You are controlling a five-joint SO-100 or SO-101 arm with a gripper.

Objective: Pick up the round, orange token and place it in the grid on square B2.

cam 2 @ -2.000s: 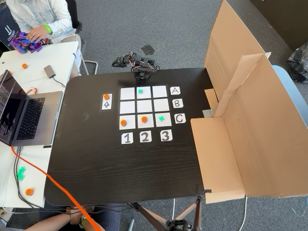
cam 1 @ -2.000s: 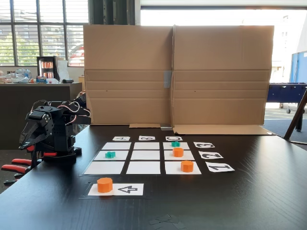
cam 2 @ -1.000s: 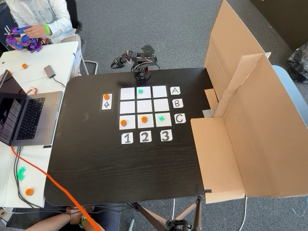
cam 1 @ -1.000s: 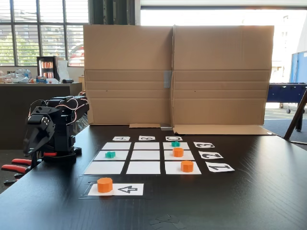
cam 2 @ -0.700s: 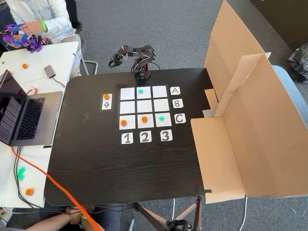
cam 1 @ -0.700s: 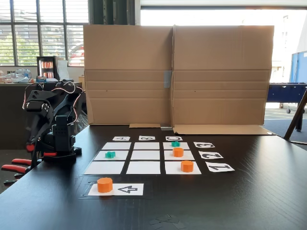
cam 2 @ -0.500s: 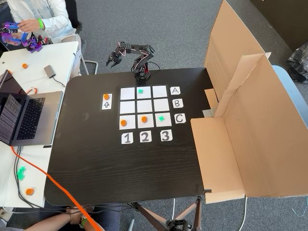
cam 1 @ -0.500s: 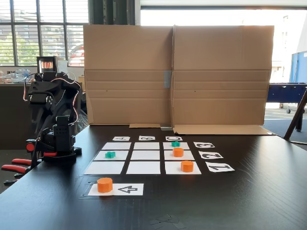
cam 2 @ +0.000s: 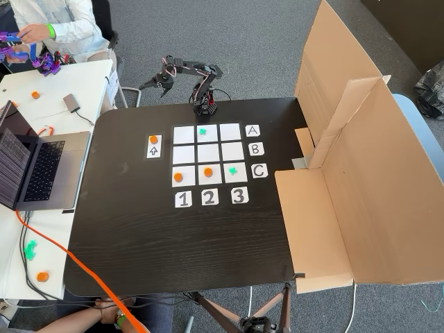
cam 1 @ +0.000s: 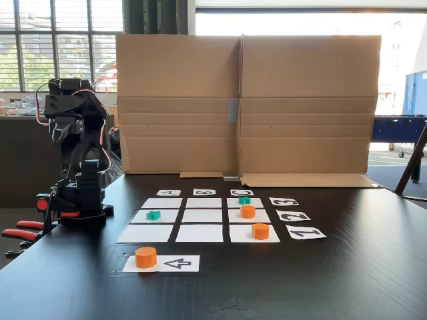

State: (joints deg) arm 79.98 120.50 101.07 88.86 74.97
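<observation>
The round, orange token (cam 1: 145,257) (cam 2: 153,139) stands on a white paper strip with a black arrow, in front of the grid (cam 1: 145,233) (cam 2: 184,134). Square B2 (cam 1: 203,215) (cam 2: 207,153), the centre rectangle, is bare. Two more orange tokens (cam 1: 247,211) (cam 1: 260,231) sit on the C row. My gripper (cam 1: 59,133) (cam 2: 148,86) hangs high off the table's far edge, well away from the token. Its fingers look spread, with nothing between them.
Two green tokens (cam 1: 153,215) (cam 1: 244,200) lie on grid squares. A tall cardboard wall (cam 1: 247,100) closes off one side of the black table (cam 2: 173,243). A laptop (cam 2: 35,166) sits on a side table, and a person's hands (cam 2: 28,35) hold a purple device.
The arm has risen from its folded rest pose at the table edge. The gripper has swung up and out to the left in the top-down fixed view. The tokens have not moved.
</observation>
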